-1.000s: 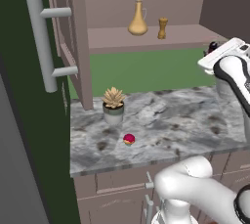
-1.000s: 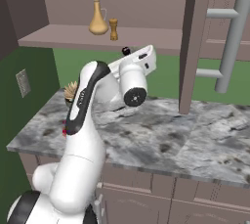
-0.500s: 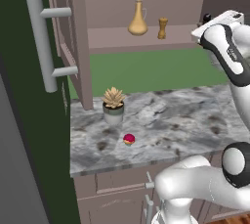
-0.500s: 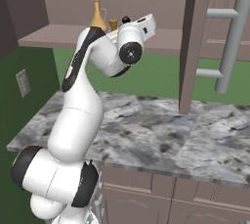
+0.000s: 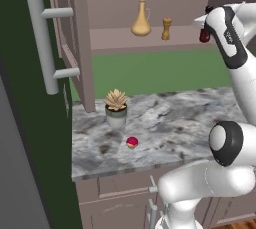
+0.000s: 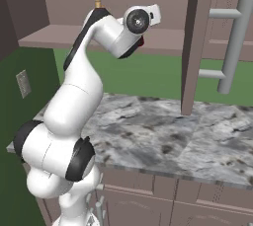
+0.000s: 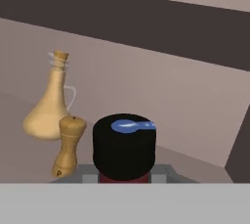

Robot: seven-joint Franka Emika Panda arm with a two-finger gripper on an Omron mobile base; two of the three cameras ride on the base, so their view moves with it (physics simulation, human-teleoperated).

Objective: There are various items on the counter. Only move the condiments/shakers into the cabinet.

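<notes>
— Where is the red sauce bottle (image 5: 204,35) right now?

— Up at shelf height, carried by the gripper (image 5: 206,25) at the right end of the cabinet (image 5: 150,38). From the hand view its black cap (image 7: 124,147) sits straight ahead of the camera, low in the frame, with the dark red body just peeking beneath it.

— So the fingers are clamped on it?

— I judge so, since it hangs in the air with the hand, but the fingertips themselves are hidden behind the cap, so I cannot see the contact.

— Which way does it stand?

— Upright, cap on top, its long axis pointing up and down like the two already on the shelf.

— And those two?

— The tan flask (image 7: 49,103) and the small wooden shaker (image 7: 69,145) stand close together, to the left of the cap in the hand view and farther back. In the left base view they are left of the gripper, well apart from it.

— So what does the next move turn on?

— The bare shelf board lies below and beyond the bottle, right of the shaker. The bottle probably needs to go forward and down there, staying clear of the shaker.

— The rest?

— The plant (image 5: 116,107) and the little red ball (image 5: 132,142) stay on the counter (image 5: 170,123).
</notes>
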